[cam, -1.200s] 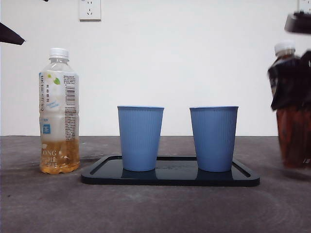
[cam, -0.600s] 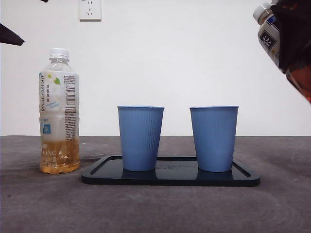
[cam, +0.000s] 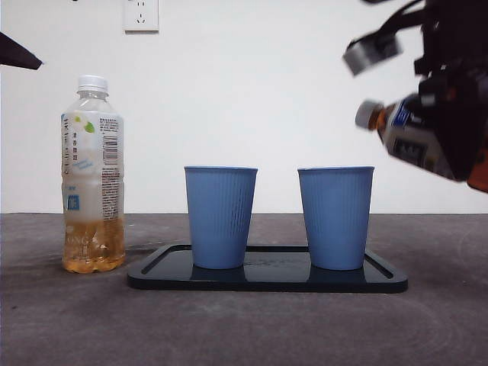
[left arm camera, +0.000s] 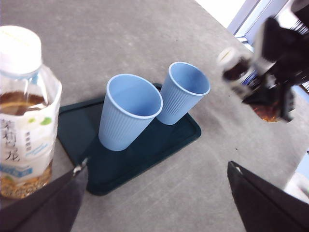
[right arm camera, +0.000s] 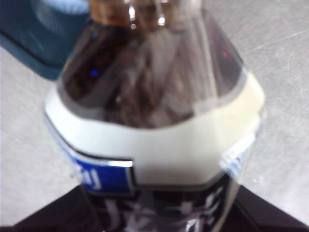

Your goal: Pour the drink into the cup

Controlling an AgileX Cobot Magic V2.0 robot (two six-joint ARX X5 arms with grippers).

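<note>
My right gripper (cam: 451, 130) is shut on a dark tea bottle (cam: 408, 145) and holds it in the air, above and to the right of the right blue cup (cam: 335, 217). The bottle is tilted, with its whitish cap end toward that cup. It fills the right wrist view (right arm camera: 154, 121) and shows blurred in the left wrist view (left arm camera: 241, 77). The left blue cup (cam: 220, 217) stands beside the right one on a black tray (cam: 267, 280). Both cups (left arm camera: 129, 111) (left arm camera: 182, 92) look empty. My left gripper (left arm camera: 157, 166) is open and waits at the top left (cam: 15, 53).
A pale tea bottle (cam: 93, 175) with a white cap stands on the table left of the tray, close to my left gripper (left arm camera: 21, 121). A wall with a socket (cam: 141, 15) is behind the grey table.
The right gripper has tipped the dark bottle leftward, its cap end now near the right cup's rim height.
</note>
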